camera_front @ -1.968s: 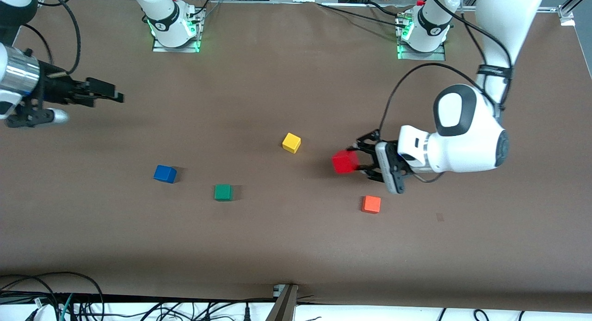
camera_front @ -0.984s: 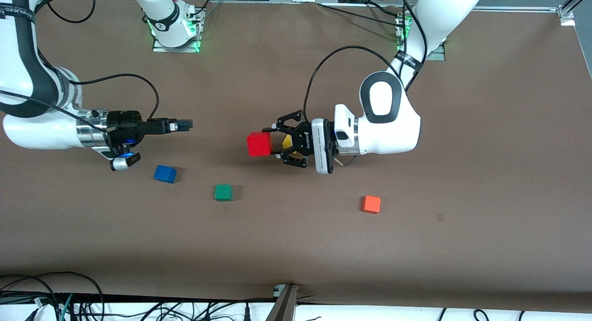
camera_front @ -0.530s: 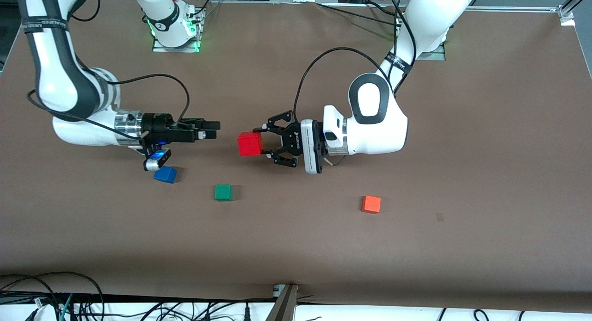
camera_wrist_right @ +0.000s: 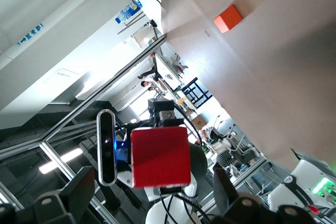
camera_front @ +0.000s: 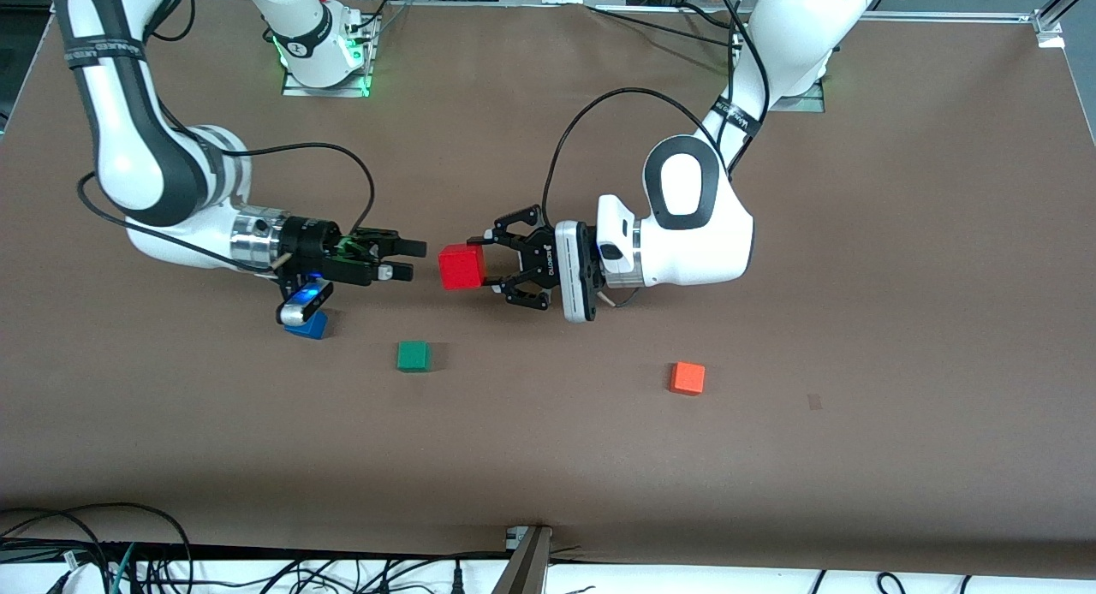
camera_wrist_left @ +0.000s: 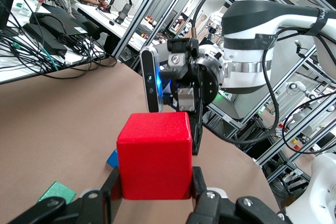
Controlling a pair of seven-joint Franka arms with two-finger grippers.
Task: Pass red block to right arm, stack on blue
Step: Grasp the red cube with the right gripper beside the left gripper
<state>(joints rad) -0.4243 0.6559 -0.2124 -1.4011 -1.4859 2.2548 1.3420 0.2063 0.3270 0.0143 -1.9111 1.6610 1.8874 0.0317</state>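
Note:
The red block [camera_front: 458, 267] hangs above the middle of the table, and my left gripper [camera_front: 473, 266] is shut on its two sides. In the left wrist view the red block [camera_wrist_left: 154, 156] fills the space between the black fingers [camera_wrist_left: 111, 190]. The right arm [camera_front: 163, 192] reaches in level with the table. Its right gripper [camera_front: 408, 260] is open, pointing at the block with a small gap between them. In the right wrist view the red block [camera_wrist_right: 159, 157] sits just ahead of the spread fingers [camera_wrist_right: 84, 182]. The blue block [camera_front: 310, 325] lies on the table, partly hidden under the right wrist camera.
A green cube [camera_front: 413, 355] lies nearer to the front camera than the two grippers. An orange cube [camera_front: 687, 377] lies toward the left arm's end. Cables run along the table's front edge.
The left arm carried the red block toward the right arm's end, then held nearly still. The right gripper came in from its end and now faces the block closely.

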